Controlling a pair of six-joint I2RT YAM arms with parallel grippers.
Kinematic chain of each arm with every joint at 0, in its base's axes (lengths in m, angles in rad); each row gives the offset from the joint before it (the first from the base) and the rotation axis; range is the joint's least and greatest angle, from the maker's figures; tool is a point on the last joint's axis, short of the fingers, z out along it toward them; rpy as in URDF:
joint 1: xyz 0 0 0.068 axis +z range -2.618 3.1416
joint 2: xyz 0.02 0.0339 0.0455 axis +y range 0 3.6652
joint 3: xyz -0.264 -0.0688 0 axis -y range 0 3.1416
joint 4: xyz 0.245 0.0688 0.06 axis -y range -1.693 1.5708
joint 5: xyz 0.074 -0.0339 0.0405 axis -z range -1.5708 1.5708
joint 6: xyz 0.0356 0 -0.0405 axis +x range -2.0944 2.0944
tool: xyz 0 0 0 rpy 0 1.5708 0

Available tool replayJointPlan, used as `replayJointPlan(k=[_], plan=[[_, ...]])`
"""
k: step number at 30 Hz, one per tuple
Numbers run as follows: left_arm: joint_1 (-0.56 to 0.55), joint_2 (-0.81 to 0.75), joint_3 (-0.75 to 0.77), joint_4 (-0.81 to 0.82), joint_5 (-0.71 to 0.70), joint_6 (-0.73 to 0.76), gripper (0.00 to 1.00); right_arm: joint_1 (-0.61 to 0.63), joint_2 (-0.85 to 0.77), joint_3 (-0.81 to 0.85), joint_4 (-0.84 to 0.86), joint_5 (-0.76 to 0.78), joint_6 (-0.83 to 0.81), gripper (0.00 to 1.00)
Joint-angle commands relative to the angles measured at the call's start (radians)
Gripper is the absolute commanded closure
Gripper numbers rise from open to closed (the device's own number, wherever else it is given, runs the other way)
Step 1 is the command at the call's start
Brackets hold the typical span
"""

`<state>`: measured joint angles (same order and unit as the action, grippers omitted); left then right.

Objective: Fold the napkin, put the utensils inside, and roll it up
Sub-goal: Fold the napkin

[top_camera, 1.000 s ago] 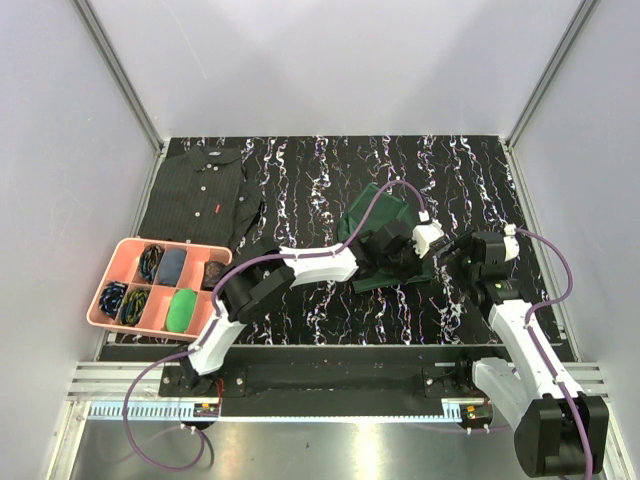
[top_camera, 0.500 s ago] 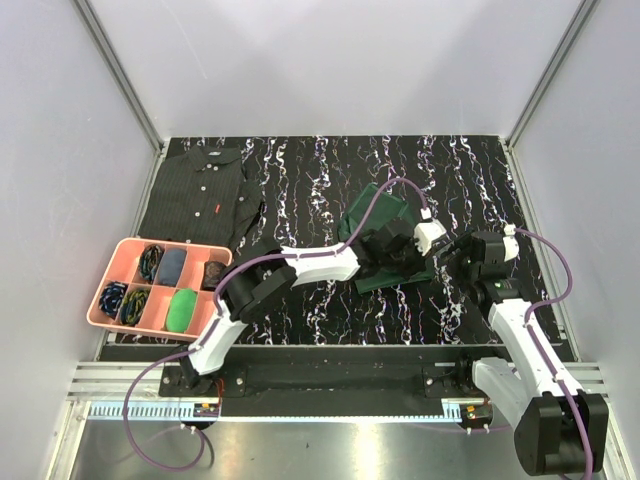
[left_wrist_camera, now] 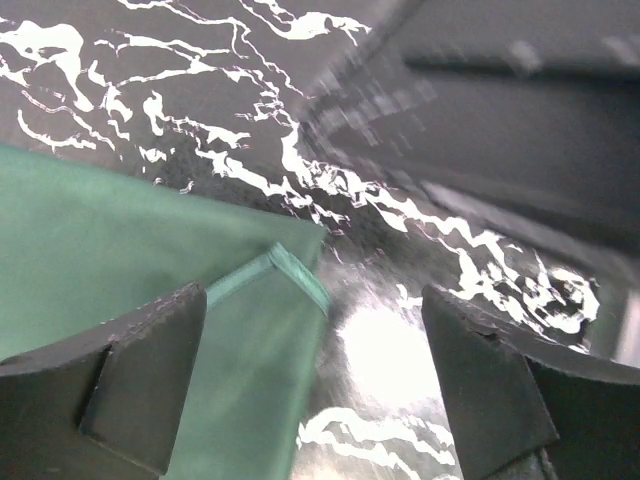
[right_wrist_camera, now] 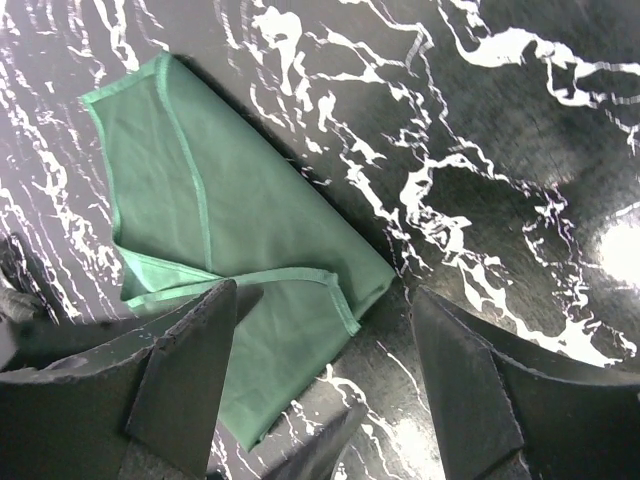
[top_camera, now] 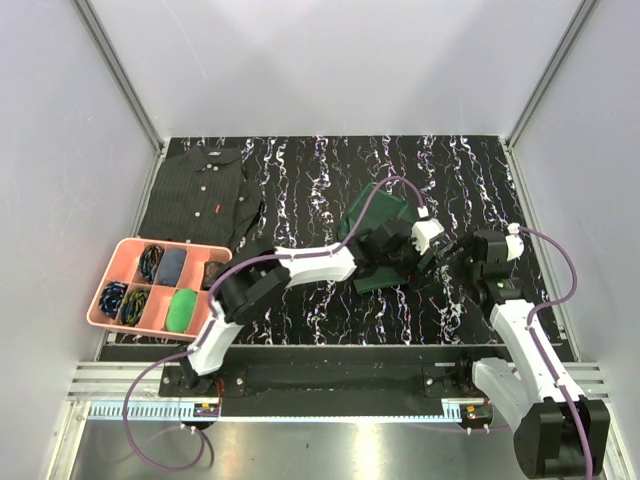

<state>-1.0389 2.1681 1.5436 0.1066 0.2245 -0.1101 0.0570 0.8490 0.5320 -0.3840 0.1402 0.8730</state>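
Left wrist is showing the left gripper point(left_wrist_camera: 312, 330) hanging over the folded napkin point(left_wrist_camera: 100, 240) corner, fingers apart (nothing clamped). Right gripper point(right_wrist_camera: 322, 300) is hovering above it, fingers spread too.

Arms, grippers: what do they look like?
White links and black joints on left arm and right arm, a purple cable looping along each. Dark grey, wedge-shaped fingers on left gripper and right gripper; no markings visible.

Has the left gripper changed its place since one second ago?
Yes, slightly. Judged against the right edge of the table, the left gripper has edged towards the far right. Mainly, it has opened above a corner of the napkin.
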Motion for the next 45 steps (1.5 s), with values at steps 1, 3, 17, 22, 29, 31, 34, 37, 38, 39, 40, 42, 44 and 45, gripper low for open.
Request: replayJointPlan(k=[1,3,17,22,29,31,34,37,38,39,40,42,44,45], plan=[[0.034,-0.195,-0.084,0.061,-0.019,-0.035,0.05,0.004,0.028,0.088,0.011,0.024,-0.083,0.21],[0.060,-0.262,-0.137,0.070,-0.030,-0.063,0.04,0.004,0.065,0.103,0.029,-0.010,-0.115,0.21],[0.393,-0.203,-0.143,-0.245,-0.152,-0.284,0.22,0.006,0.449,0.209,0.063,-0.173,-0.250,0.27],[0.430,-0.136,-0.126,-0.223,-0.117,-0.306,0.26,0.006,0.452,0.201,0.048,-0.114,-0.276,0.27],[0.439,-0.091,-0.100,-0.238,-0.109,-0.327,0.37,0.004,0.498,0.215,0.050,-0.169,-0.295,0.34],[0.439,-0.082,-0.100,-0.258,-0.113,-0.338,0.38,0.004,0.499,0.215,0.050,-0.183,-0.302,0.38],[0.439,-0.088,-0.123,-0.259,-0.117,-0.353,0.39,0.006,0.493,0.209,0.053,-0.203,-0.307,0.41],[0.439,-0.082,-0.134,-0.234,-0.094,-0.359,0.47,0.006,0.502,0.203,0.063,-0.226,-0.310,0.44],[0.439,-0.079,-0.132,-0.229,-0.085,-0.359,0.49,0.004,0.507,0.204,0.063,-0.241,-0.312,0.45],[0.439,-0.073,-0.129,-0.223,-0.074,-0.361,0.52,0.006,0.518,0.204,0.065,-0.248,-0.312,0.46],[0.439,-0.071,-0.129,-0.222,-0.070,-0.361,0.55,0.006,0.521,0.204,0.066,-0.252,-0.310,0.47],[0.439,-0.068,-0.128,-0.211,-0.059,-0.361,0.62,0.004,0.527,0.201,0.066,-0.258,-0.307,0.48],[0.439,-0.068,-0.126,-0.205,-0.053,-0.362,0.65,0.004,0.530,0.197,0.072,-0.260,-0.307,0.49],[0.439,-0.067,-0.123,-0.203,-0.047,-0.361,0.66,0.006,0.535,0.195,0.074,-0.260,-0.310,0.49]])
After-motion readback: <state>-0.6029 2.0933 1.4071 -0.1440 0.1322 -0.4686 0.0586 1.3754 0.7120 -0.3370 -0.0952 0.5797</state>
